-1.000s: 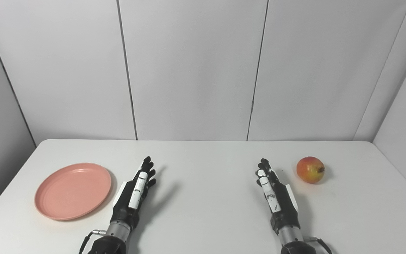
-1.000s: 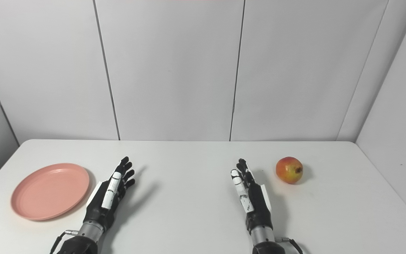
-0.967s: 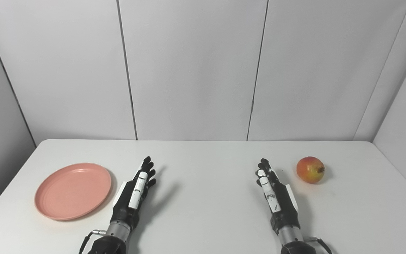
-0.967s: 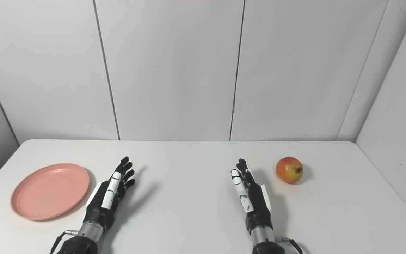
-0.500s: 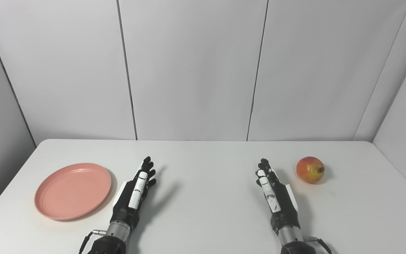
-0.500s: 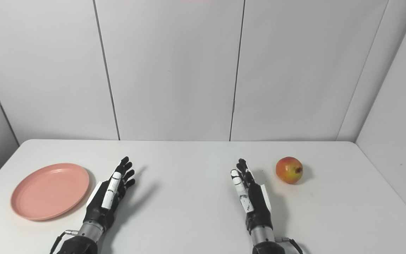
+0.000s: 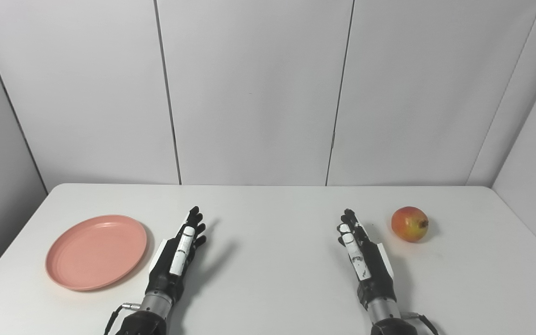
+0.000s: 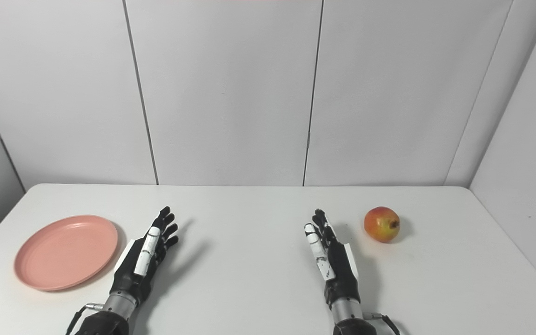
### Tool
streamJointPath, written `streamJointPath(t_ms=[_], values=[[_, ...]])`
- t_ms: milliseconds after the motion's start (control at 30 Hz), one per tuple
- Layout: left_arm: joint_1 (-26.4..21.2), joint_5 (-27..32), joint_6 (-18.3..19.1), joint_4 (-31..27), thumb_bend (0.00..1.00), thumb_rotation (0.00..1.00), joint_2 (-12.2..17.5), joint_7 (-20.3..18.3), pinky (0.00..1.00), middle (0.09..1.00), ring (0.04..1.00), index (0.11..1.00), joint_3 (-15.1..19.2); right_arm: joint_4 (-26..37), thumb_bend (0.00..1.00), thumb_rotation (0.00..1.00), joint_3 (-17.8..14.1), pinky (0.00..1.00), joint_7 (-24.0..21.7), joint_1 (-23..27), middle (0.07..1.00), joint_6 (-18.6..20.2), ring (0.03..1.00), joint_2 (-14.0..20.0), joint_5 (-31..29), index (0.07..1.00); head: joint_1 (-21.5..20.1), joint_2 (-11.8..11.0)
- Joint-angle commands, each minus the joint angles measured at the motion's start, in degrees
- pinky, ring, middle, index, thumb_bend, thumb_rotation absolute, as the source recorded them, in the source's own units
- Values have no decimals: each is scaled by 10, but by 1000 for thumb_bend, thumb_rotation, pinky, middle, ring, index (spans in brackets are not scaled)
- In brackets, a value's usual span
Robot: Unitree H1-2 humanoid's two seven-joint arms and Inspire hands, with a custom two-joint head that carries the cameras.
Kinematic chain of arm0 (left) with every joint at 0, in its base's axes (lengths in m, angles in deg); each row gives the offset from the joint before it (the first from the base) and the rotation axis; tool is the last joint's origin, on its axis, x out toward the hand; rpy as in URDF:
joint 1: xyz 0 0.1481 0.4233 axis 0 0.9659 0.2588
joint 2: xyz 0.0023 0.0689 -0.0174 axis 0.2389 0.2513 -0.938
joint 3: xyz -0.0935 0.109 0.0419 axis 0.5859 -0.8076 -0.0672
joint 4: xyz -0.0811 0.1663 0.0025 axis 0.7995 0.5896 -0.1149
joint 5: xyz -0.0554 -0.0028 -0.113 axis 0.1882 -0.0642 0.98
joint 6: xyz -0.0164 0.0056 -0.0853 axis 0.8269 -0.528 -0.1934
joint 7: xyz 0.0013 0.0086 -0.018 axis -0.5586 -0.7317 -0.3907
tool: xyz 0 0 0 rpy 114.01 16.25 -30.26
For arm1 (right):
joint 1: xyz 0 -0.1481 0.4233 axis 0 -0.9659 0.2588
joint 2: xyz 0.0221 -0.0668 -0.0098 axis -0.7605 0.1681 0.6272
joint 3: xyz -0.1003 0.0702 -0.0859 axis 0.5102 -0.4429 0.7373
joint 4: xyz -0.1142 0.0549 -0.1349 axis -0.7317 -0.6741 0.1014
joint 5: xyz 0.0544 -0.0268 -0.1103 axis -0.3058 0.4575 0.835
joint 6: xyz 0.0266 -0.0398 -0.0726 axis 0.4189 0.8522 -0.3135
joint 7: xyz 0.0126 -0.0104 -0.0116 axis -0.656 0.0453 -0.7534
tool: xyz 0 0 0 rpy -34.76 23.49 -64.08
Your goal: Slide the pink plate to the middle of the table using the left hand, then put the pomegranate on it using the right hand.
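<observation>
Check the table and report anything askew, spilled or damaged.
Nothing stands out. The pink plate lies flat at the table's left side, the pomegranate sits whole at the right, and the left hand and right hand are open, holding nothing.

Matt pink plastic plate (image 7: 96,251) on smooth white table (image 7: 272,279).

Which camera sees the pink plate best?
The left eye view: the pink plate sits well inside the picture, empty. The right eye view shows the same whole plate, only closer to the picture's left edge.
</observation>
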Motion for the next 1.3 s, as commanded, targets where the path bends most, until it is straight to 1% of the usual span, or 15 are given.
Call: streamJointPath(t_ms=[0, 100, 133, 167, 200, 233, 333, 433, 533, 633, 733, 900, 1033, 1167, 1267], values=[[0, -2, -11, 1, 498, 1000, 3, -2, 940, 998, 975, 1000, -3, 19, 475, 857, -1, 940, 0, 16, 949, -2, 931, -1, 1, 944, 10, -2], [1, -3, -16, 4, 492, 1000, -2, -2, 948, 999, 980, 1000, -5, 15, 472, 864, -2, 948, -7, 15, 953, -11, 938, 6, -3, 949, 54, -13], [2, -4, -17, 4, 497, 1000, -4, 0, 946, 995, 977, 997, -6, 14, 470, 874, -2, 959, -9, 14, 963, -15, 945, 8, -5, 959, 54, -13], [3, -8, -17, 4, 498, 1000, -8, 4, 946, 995, 977, 997, -8, 14, 470, 875, -4, 960, -14, 12, 964, -19, 945, 11, -9, 960, 84, -23], [4, -11, -17, 5, 493, 1000, -11, 8, 944, 993, 974, 995, -10, 13, 462, 872, -5, 959, -17, 10, 963, -22, 943, 14, -12, 962, 84, -23], [4, -16, -20, 7, 490, 1000, -15, 12, 943, 992, 973, 993, -12, 12, 458, 871, -8, 959, -18, 9, 962, -26, 941, 17, -14, 963, 111, -32], [1, -31, -32, 23, 485, 1000, -24, 22, 939, 992, 972, 992, -19, 11, 442, 839, -16, 935, -24, 4, 946, -29, 922, 24, -29, 951, 152, -50], [-4, -49, -52, 44, 487, 1000, -35, 41, 922, 982, 960, 981, -23, 6, 429, 822, -22, 947, -31, 1, 942, -35, 922, 31, -41, 948, 177, -63], [-5, -88, -53, 56, 499, 1000, -45, 81, 887, 959, 933, 953, -31, -12, 427, 802, -27, 959, -49, 4, 947, -55, 930, 37, -62, 952, 205, -79], [-5, -98, -50, 61, 502, 1000, -53, 96, 876, 950, 923, 938, -33, -16, 409, 818, -26, 963, -56, 1, 949, -70, 930, 44, -60, 958, 210, -81], [-7, -114, -42, 63, 513, 1000, -55, 107, 872, 946, 916, 933, -38, -20, 400, 775, -29, 965, -61, 0, 945, -83, 928, 46, -66, 951, 219, -89], [-6, -91, -39, 58, 525, 1000, -56, 82, 910, 978, 948, 961, -38, -15, 384, 766, -29, 964, -55, -2, 946, -77, 927, 47, -61, 952, 221, -92], [-7, -117, -36, 61, 546, 1000, -55, 108, 894, 953, 928, 938, -41, -14, 359, 760, -30, 969, -60, -2, 951, -83, 933, 46, -66, 964, 219, -93], [-11, -118, -49, 75, 530, 1000, -53, 109, 889, 948, 927, 937, -39, -16, 363, 740, -31, 973, -61, 0, 950, -82, 933, 44, -70, 965, 213, -92], [-10, -104, -43, 69, 527, 1000, -56, 102, 887, 953, 927, 938, -33, -13, 358, 759, -28, 964, -54, -1, 948, -77, 928, 44, -57, 961, 210, -93]])
